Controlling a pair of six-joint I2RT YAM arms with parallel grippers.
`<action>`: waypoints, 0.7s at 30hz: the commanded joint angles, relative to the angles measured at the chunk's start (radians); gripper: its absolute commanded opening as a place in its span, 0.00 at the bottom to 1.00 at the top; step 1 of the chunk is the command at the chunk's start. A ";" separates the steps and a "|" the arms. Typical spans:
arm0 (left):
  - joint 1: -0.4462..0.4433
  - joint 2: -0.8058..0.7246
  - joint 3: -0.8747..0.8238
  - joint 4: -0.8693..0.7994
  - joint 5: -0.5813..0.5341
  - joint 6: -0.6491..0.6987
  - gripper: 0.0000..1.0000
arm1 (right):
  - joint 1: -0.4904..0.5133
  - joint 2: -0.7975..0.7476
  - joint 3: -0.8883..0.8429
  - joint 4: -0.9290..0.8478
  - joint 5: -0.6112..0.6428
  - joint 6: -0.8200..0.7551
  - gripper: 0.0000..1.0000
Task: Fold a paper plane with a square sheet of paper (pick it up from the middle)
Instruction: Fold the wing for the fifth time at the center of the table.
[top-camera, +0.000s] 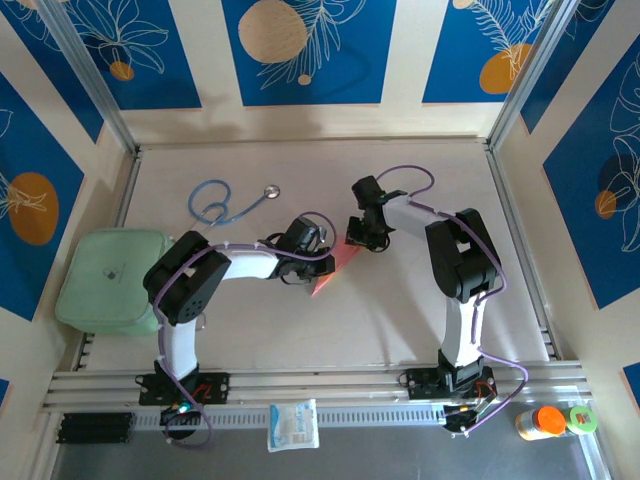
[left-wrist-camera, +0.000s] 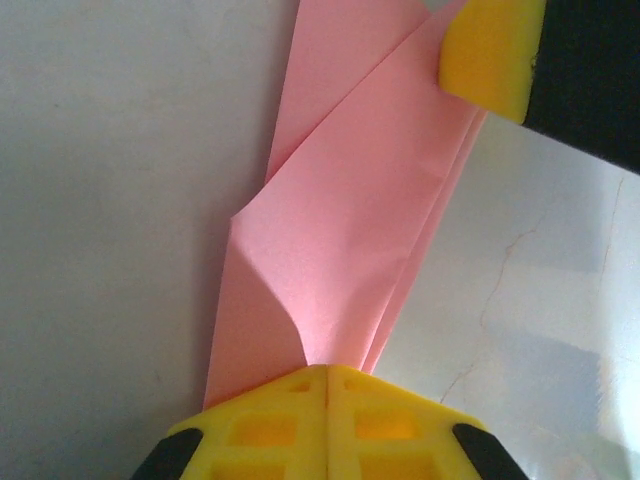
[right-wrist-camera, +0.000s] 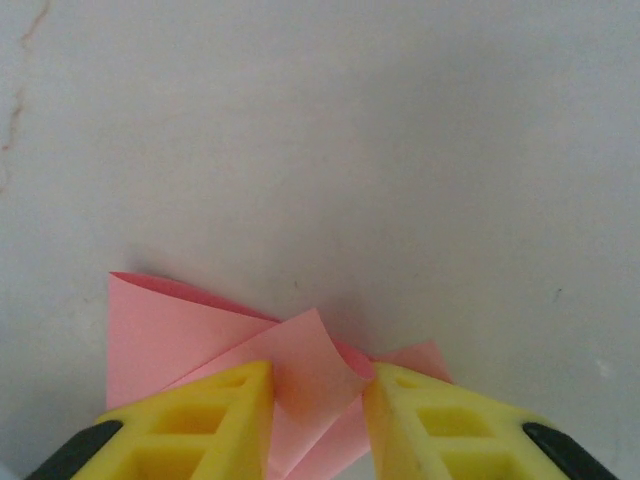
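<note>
Left gripper (left-wrist-camera: 328, 372): yellow fingers pressed flat together, clenched on the narrow end of the paper plane (left-wrist-camera: 340, 250). The paper ran away from the jaws as a long folded pink strip. Several layers showed along its right edge, and one flap bulged up close to the grip. At the strip's far end, a yellow fingertip (left-wrist-camera: 488, 55) of the right gripper lay against the paper's edge.

Right gripper (right-wrist-camera: 318, 378): jaws stood apart, astride a curled pink flap. A gap showed beside the flap, so it was not pinched. A flat triangular layer lay on the table (right-wrist-camera: 400, 150) left of the fingers.

Top view: the two grippers met over the paper plane (top-camera: 338, 262) near the middle of the table, the left one at its left side, the right one at its far end. Well apart from it were a blue stethoscope (top-camera: 225, 203) at back left, a pale green box (top-camera: 110, 280) at the left edge and a white packet (top-camera: 293, 425) by the near rail.
</note>
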 joint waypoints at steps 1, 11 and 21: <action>0.006 -0.006 -0.005 -0.011 0.031 0.003 0.09 | -0.008 0.019 -0.050 -0.009 0.002 -0.007 0.30; 0.008 0.017 0.078 0.036 0.041 0.008 0.15 | -0.011 0.001 -0.126 0.084 -0.031 -0.040 0.15; 0.009 0.086 0.112 -0.034 0.022 0.014 0.12 | -0.015 -0.006 -0.134 0.097 -0.037 -0.040 0.16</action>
